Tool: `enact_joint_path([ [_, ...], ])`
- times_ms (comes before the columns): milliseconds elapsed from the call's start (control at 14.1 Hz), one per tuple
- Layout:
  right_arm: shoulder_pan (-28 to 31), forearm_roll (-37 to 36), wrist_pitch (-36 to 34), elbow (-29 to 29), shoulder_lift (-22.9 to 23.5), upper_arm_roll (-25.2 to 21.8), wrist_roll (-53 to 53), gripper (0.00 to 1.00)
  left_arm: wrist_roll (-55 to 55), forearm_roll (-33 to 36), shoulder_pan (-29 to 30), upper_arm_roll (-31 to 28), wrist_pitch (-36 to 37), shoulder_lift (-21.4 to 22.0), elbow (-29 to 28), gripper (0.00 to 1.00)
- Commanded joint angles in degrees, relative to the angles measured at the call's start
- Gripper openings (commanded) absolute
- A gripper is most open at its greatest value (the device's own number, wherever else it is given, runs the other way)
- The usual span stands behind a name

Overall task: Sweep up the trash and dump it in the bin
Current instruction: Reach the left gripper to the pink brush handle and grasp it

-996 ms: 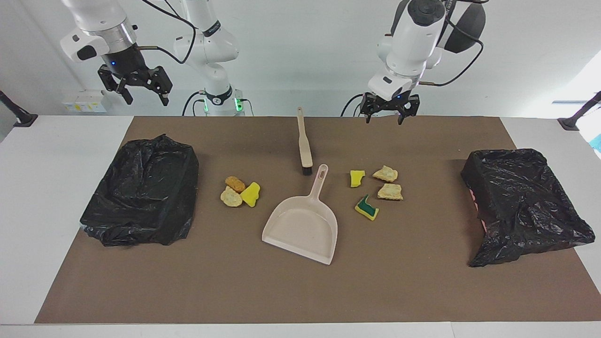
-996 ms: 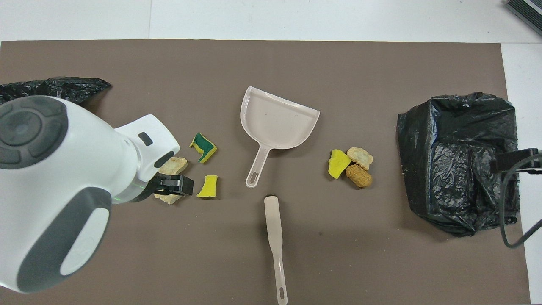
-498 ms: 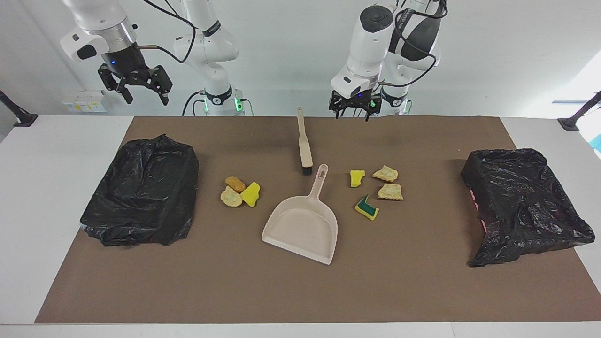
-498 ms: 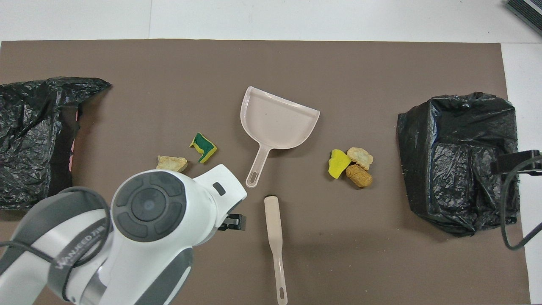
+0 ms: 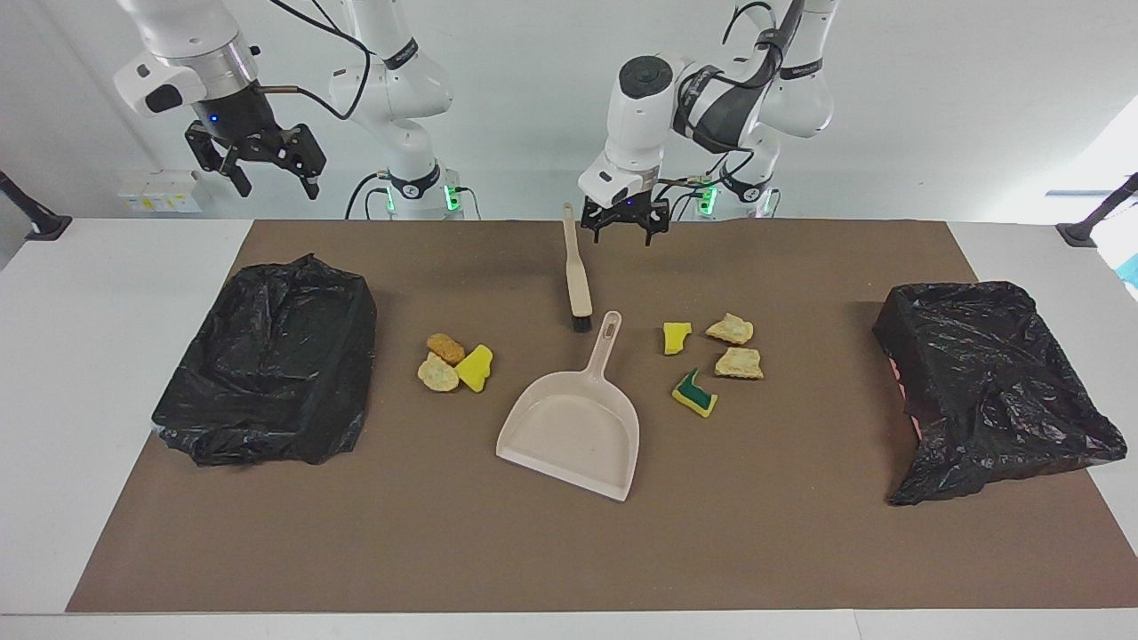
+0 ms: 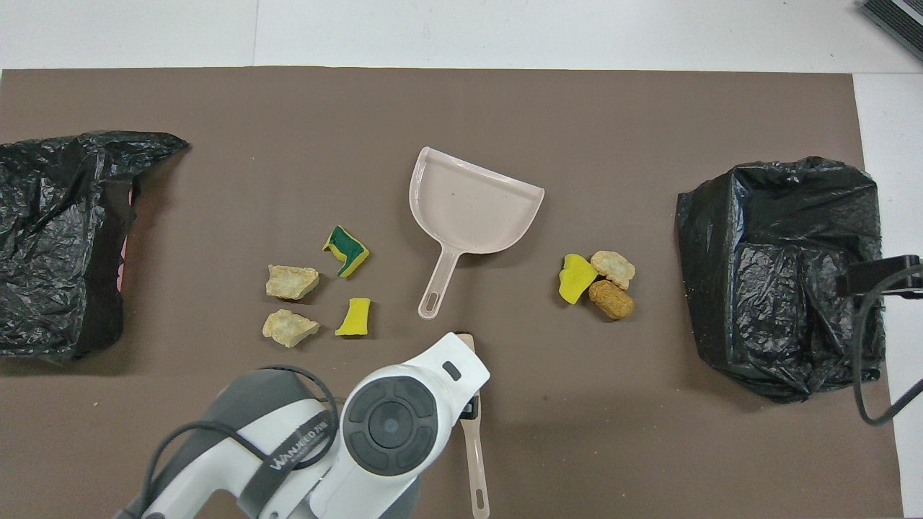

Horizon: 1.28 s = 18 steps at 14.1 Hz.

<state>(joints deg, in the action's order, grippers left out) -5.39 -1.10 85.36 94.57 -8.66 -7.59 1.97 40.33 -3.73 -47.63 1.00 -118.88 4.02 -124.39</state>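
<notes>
Brown matting (image 5: 569,551) covers my white table, a black-bagged bin at each end: one (image 5: 267,364) toward the right arm's end, the other (image 5: 991,391) toward the left arm's. I see my left gripper (image 5: 625,224) hanging with fingers spread wide and holding nothing, well above the mat just beside the brush (image 5: 577,271) handle. My right gripper (image 5: 258,160) waits high above its end, jaws likewise wide and holding nothing. Seven sponge scraps lie in two clusters flanking the beige dustpan (image 5: 578,427): three scraps (image 5: 455,363) touching one another toward the right arm's end, four scraps (image 5: 711,360) loosely spread toward the left arm's end, one green-layered (image 5: 694,394).
</notes>
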Motion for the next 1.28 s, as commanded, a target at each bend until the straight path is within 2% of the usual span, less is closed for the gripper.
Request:
enact_joint_path([
  [0,0.7,0.0,-0.8,1.2,-1.4,0.2,-1.4,1.0,3.6,-0.6,-3.5,-1.1,-3.9,-0.5,-2.4,1.0],
  [213,0.7,0.0,-0.8,1.2,-1.4,0.2,-1.4,1.0,9.8,-0.6,-7.2,-1.1,-7.3,-2.9,-2.6,1.0],
  [498,0.7,0.0,-0.9,1.3,-1.4,0.1,-1.4,1.0,10.1,-0.6,-10.9,-1.1,-8.2,-3.4,-4.2,1.0],
  [996,0.7,0.0,-1.2,1.3,-1.6,0.1,-1.5,1.0,12.4,-0.6,-13.0,-1.1,-10.1,-6.3,-4.8,1.0],
  [1138,0.7,0.0,-1.2,1.7,-1.6,0.0,-1.5,1.0,12.4,-0.6,-12.8,-1.1,-9.8,-6.4,-4.8,0.78],
  [1209,0.7,0.0,-1.2,1.7,-1.6,0.0,-1.5,1.0,12.4,-0.6,-12.5,-1.1,-9.7,-6.4,-4.8,0.62],
])
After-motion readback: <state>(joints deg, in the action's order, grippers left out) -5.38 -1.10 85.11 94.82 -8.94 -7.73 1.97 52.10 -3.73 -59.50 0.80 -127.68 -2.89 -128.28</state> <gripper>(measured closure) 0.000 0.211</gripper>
